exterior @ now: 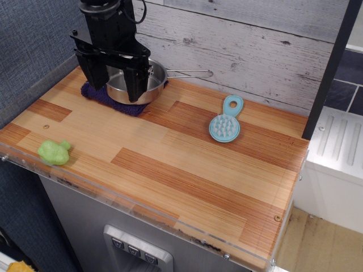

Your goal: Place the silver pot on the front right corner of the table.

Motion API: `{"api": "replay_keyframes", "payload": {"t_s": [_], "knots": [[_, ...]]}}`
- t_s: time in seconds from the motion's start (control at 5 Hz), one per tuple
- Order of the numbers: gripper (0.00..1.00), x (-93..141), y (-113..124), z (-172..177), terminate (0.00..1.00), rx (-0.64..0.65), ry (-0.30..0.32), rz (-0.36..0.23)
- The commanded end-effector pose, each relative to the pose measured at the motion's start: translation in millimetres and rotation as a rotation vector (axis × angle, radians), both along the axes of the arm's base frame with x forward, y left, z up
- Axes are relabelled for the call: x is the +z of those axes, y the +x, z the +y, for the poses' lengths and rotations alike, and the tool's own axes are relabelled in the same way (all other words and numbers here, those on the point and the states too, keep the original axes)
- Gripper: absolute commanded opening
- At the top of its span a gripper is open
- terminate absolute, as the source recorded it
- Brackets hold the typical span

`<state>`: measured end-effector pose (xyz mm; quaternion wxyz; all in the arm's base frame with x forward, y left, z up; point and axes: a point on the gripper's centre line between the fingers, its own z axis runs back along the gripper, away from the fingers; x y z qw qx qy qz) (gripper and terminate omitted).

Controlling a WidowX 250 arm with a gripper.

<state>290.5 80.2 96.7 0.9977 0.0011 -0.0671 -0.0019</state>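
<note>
I have the claw (111, 85) low over the back left of the tabletop (170, 170), its two black fingers spread wide. One finger (134, 85) hangs above the pot (139, 85), the other sits out past the pot's left edge. From my view I can't tell whether either finger touches metal; nothing looks clamped. The pot rests on a dark purple cloth (108, 101) near the back wall, its thin wire handle (190, 72) pointing right along the wall. To the right, well apart, a blue brush (226, 120) lies flat on the planks, bristles up. A green toy (54, 152) sits near the front left edge, just behind the clear rim.
</note>
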Motion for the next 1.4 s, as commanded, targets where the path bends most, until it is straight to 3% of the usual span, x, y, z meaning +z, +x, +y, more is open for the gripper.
{"api": "replay_keyframes", "payload": {"t_s": [0.0, 0.2, 0.4, 0.6, 0.8, 1.2], "knots": [[1.00, 0.0, 0.0, 0.0, 0.00, 0.000, 0.000, 0.000], [1.00, -2.4, -7.7, 9.6, 0.00, 0.017, -0.051, 0.014], [1.00, 10.1, -14.2, 26.0, 0.00, 0.050, -0.071, -0.024], [1.00, 15.8, 9.0, 31.5, 0.00, 0.032, -0.136, -0.080], [1.00, 15.0, 44.9, 14.7, 0.00, -0.116, -0.134, -0.105], [1.00, -0.3, 69.9, -13.9, 0.00, -0.297, -0.135, -0.089]]}}
